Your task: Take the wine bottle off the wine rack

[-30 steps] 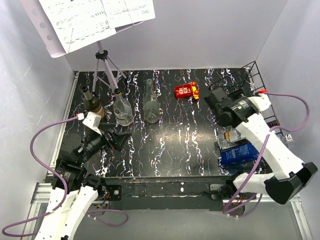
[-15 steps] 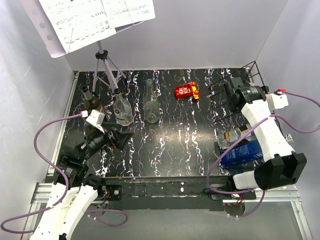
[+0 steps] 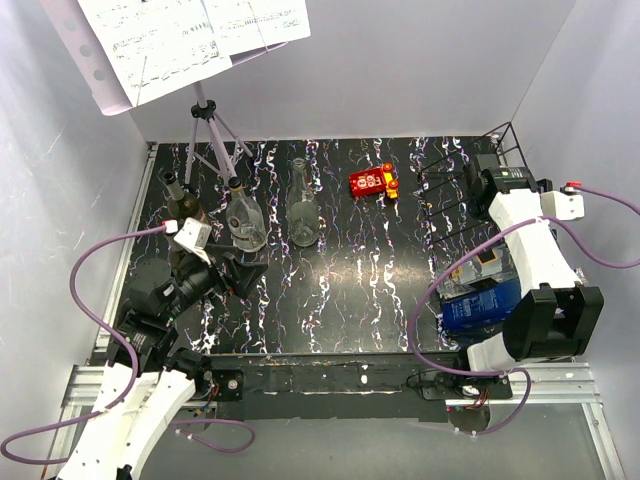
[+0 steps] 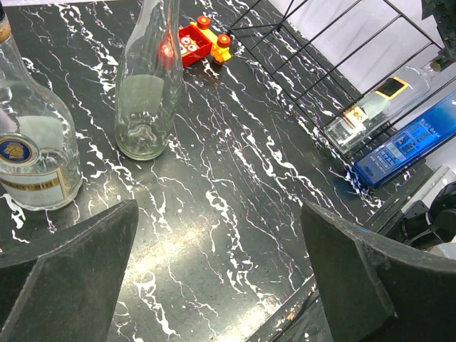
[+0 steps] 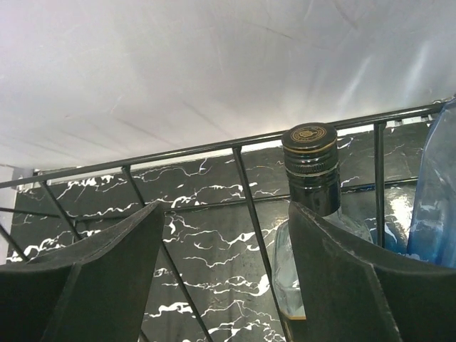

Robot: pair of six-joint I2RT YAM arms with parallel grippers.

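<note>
Hovering at the far end of the black thin-wire wine rack point(image 5: 214, 148), the right gripper point(image 5: 226, 214) is holding its two dark fingers spread wide, gripping nothing. The clear glass wine bottle point(image 4: 377, 103), with a dark screw cap and a gold-and-black label, is lying on its side on the rack's bars, its cap pointing toward the right side wall. In the right wrist view that cap is showing just beyond the gap between the fingers, close to one of them; whether it is touching cannot be told. A blue flat-sided container point(image 4: 410, 139) with white lettering is lying just beside the bottle, on the rack's near side. The left gripper point(image 4: 217, 214) is hanging well to the left of the rack over the black white-veined table point(image 3: 350, 290), its fingers likewise released and apart. A red toy car point(image 3: 372, 181) is sitting just left of the rack's far corner. Farther left of the rack, three glass vessels are standing upright: a tall clear bottle point(image 3: 303, 215), a round-bellied labelled flask point(image 3: 245, 222) and a dark bottle point(image 3: 185, 205). Beyond them, farthest from the rack, a lilac music stand point(image 3: 205, 115) is carrying sheet music point(image 3: 190, 35).
</note>
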